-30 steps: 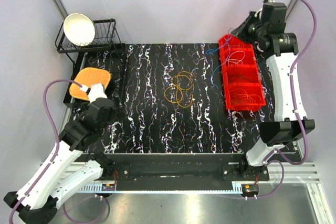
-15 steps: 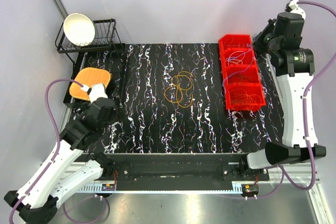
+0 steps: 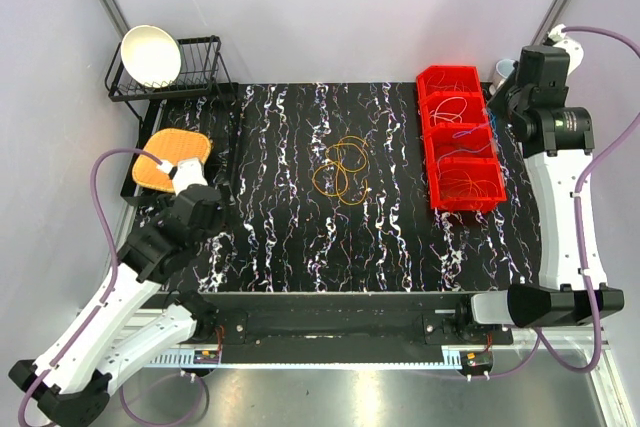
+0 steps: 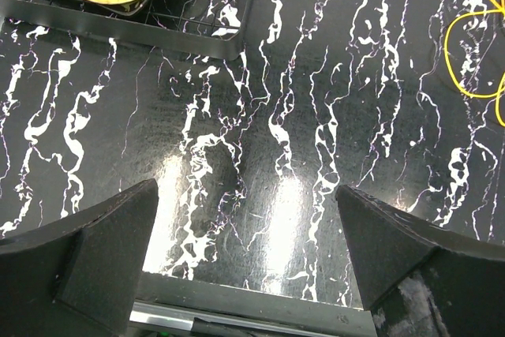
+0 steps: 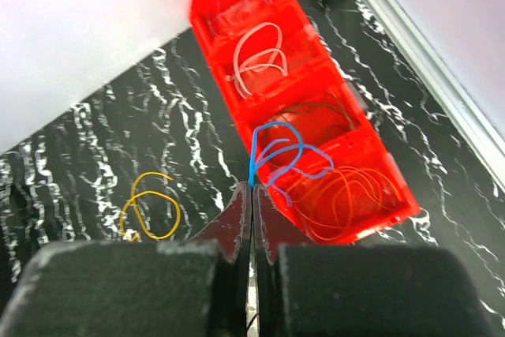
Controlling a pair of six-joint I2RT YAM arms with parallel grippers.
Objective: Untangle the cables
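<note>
Yellow and orange cables lie in loose loops on the middle of the black marbled mat; they also show in the right wrist view and at the edge of the left wrist view. My right gripper is shut on a blue cable and holds its loops above the red bin; from the top the gripper is at the bin's right side. The bin holds a white cable and orange cables. My left gripper is open and empty over the mat's left part.
A black wire rack with a white bowl stands at the back left. An orange woven pad lies on a black tray at the left edge. A small white cup stands just right of the bin's far end.
My right arm has swung right and nearer, carrying the blue cable from the bin's far left corner to above the bin. The left arm has barely moved.
</note>
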